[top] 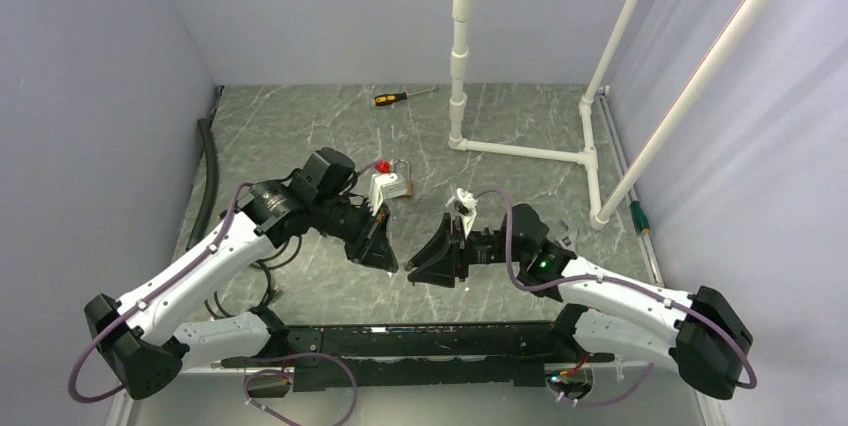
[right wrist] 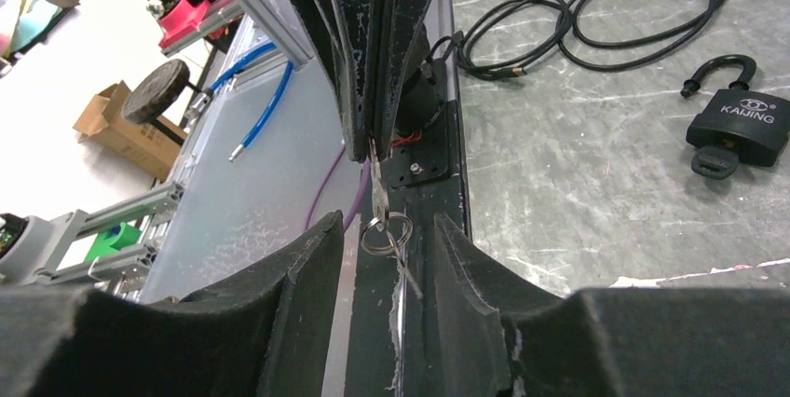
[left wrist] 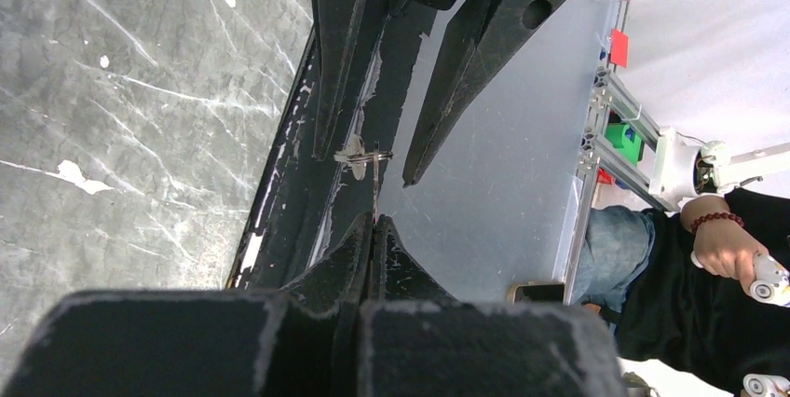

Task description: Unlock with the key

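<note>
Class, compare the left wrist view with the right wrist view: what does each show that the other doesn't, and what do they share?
Only the left wrist view: a person's hand wearing a bead bracelet. Only the right wrist view: a black padlock with its shackle open. Both: the key pinched in the shut left gripper, its ring between the right gripper's open jaws.

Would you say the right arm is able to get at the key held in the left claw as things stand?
Probably yes. The key hangs from the shut left claw, and the right claw stands open on either side of it, with nothing between them.
</note>
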### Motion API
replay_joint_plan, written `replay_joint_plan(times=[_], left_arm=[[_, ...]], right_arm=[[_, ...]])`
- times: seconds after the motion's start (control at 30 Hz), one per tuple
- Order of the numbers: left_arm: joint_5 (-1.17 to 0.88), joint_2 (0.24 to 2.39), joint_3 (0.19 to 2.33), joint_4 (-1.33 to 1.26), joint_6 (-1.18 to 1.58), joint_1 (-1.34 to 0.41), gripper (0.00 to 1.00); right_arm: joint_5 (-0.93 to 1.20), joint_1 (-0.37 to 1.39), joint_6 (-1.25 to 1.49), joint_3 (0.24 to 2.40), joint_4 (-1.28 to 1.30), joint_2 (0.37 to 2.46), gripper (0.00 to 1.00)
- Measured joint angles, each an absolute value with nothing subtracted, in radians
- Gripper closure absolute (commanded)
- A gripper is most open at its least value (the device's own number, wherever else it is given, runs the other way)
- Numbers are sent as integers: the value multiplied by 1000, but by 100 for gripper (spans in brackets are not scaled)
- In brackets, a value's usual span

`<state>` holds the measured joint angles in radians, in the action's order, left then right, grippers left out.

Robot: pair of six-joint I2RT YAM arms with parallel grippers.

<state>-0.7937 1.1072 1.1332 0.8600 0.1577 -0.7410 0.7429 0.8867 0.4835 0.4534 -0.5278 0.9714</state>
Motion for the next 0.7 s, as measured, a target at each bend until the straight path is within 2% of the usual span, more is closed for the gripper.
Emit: replay_joint_plan(times=[0.1, 0.27, 0.5, 0.7], left_arm=[[-791, 1108, 1133, 857, 159, -741, 100], [-759, 1109, 1131, 856, 181, -741, 100], [-678, 1108, 1045, 779, 353, -741, 100], [-567, 1120, 1016, 722, 615, -741, 100]], right_arm=[[741, 887, 482, 466, -516, 981, 46], [668, 887, 423, 510, -379, 956, 20], [358, 887, 304, 545, -170, 810, 16], [157, 956, 165, 438, -213, 687, 15]])
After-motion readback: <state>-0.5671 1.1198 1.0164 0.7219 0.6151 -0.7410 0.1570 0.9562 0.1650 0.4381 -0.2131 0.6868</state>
